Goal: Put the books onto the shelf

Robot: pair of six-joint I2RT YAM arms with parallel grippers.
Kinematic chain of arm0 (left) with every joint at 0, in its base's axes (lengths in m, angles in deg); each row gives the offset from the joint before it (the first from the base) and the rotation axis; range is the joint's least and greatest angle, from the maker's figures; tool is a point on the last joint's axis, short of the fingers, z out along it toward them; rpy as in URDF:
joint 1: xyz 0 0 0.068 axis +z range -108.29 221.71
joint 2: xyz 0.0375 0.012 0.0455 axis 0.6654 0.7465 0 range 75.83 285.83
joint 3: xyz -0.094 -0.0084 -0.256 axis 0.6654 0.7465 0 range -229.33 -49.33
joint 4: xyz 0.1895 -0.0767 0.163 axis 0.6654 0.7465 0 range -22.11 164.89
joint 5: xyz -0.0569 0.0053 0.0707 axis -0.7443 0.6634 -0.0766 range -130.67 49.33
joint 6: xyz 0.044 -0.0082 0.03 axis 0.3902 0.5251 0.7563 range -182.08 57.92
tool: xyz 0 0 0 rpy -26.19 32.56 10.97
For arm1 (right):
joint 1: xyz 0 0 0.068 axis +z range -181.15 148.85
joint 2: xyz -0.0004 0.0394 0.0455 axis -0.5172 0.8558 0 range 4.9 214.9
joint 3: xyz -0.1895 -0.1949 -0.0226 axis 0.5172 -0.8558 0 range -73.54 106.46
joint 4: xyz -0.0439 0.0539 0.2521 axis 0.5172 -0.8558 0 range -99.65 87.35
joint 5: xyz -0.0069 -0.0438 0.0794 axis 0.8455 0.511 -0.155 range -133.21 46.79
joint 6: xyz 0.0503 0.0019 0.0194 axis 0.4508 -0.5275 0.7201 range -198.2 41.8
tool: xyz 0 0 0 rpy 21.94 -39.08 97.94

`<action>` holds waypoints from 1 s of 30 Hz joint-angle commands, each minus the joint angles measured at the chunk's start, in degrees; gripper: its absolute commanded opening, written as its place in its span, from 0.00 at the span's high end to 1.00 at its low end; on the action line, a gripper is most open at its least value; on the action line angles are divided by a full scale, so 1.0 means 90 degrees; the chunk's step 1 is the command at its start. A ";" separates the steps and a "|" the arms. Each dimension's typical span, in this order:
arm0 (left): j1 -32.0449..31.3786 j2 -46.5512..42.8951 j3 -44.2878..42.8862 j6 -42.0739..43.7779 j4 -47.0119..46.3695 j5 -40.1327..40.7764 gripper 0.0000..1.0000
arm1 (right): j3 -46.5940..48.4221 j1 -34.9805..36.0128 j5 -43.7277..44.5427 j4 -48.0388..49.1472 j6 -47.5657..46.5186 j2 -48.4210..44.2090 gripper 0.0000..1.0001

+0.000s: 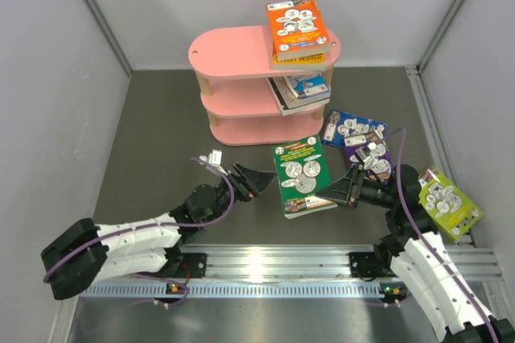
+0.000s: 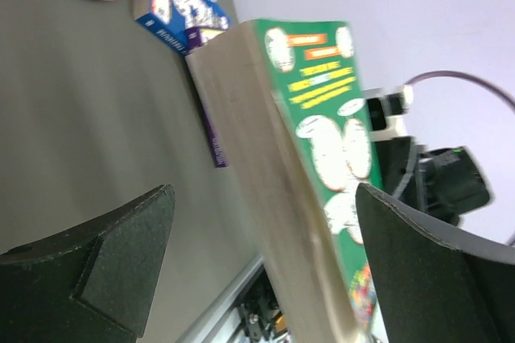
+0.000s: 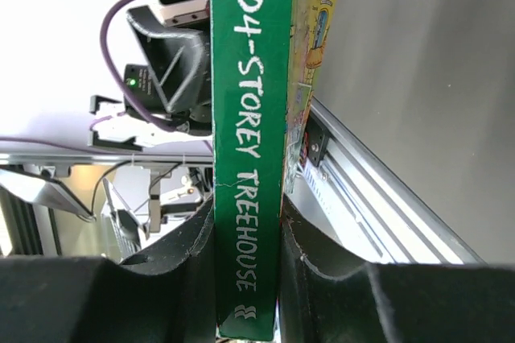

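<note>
Right fingers [image 3: 181, 278] are closed on the spine of the green book [image 3: 245, 158], one finger on each side. "104-Storey Treehouse" is read between them. In the top view the grip sits at the book's 3 o'clock edge. The book is held clear of the counter [image 1: 161, 142].

Left fingers [image 2: 105, 270] are spread wide and nothing is held. From the left wrist, the green book's page edge is framed between them, and no contact is seen. From above they are placed just beside the book's 9 o'clock edge.

Edges and room:
- The shelf [image 1: 233, 49] is found at 12 o'clock, near the back wall.
- Open counter is noted from 9 to 11 o'clock of the green book, out to the left wall.
- At 1 to 2 o'clock the blue book [image 1: 352, 127] and purple book [image 1: 368, 156] are laid touching.
- The lime book [image 1: 447, 202] is seen at 4 o'clock by the right wall, beside the right arm.
- A metal rail [image 1: 265, 262] is run along the near edge at 6 o'clock.

Count:
- Three tiers are counted on the shelf.
- On the top tier, right end, the orange book [image 1: 299, 22] is stacked on the yellow-spined book [image 1: 299, 58], making two.
- On the middle tier a stack [image 1: 302, 89] overhangs the right end; its number is not clear.
- Three books are flat on the counter.
- One book is held.
</note>
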 commanded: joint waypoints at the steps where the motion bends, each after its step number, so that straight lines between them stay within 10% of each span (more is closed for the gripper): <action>1: 0.0034 -0.0747 0.0159 0.0011 0.0216 0.0099 0.01 | -0.0065 0.0041 -0.0168 0.1609 0.0361 0.0051 1.00; 14: 0.0044 -0.3435 0.0453 0.0343 0.3176 0.0764 0.01 | 0.0216 0.0012 0.0311 0.4707 0.0255 0.4266 1.00; 30: 0.0064 -0.3261 0.0257 0.0831 0.3715 0.0999 0.01 | 0.2003 -0.0867 -0.0080 0.8259 0.1912 0.8165 1.00</action>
